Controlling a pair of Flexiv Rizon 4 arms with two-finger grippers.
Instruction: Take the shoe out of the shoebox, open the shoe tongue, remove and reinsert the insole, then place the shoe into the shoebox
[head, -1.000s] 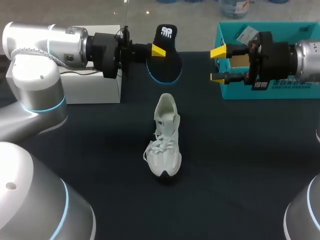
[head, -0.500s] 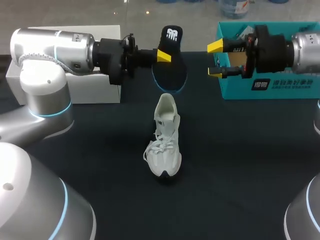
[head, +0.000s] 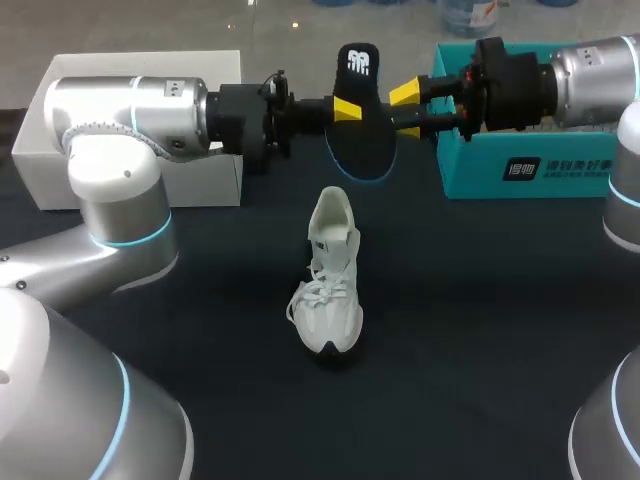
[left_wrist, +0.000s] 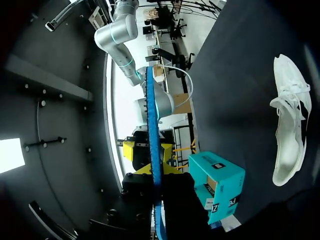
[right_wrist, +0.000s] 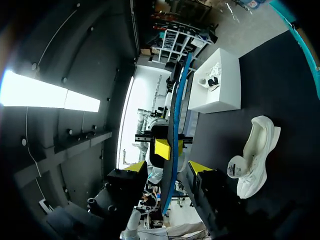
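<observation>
A black insole (head: 362, 125) with a blue rim hangs above the table's far middle, with my left gripper (head: 347, 108) shut on its left side. In the left wrist view the insole (left_wrist: 152, 125) runs edge-on between the fingers of that gripper (left_wrist: 156, 170). My right gripper (head: 407, 112) comes in from the right, one finger on each side of the insole's right edge. In the right wrist view the insole (right_wrist: 173, 130) stands in the gap of this gripper (right_wrist: 168, 167), and neither finger touches it. The white shoe (head: 330, 285) lies on the dark table below, toe toward me.
The teal shoebox (head: 540, 165) stands open at the far right, behind my right gripper. A white box (head: 200, 185) sits at the far left, under my left arm. The dark table surface lies around the shoe.
My left arm has carried the insole to the right. My right gripper has moved left to the insole's edge, and its fingers have drawn closer together.
</observation>
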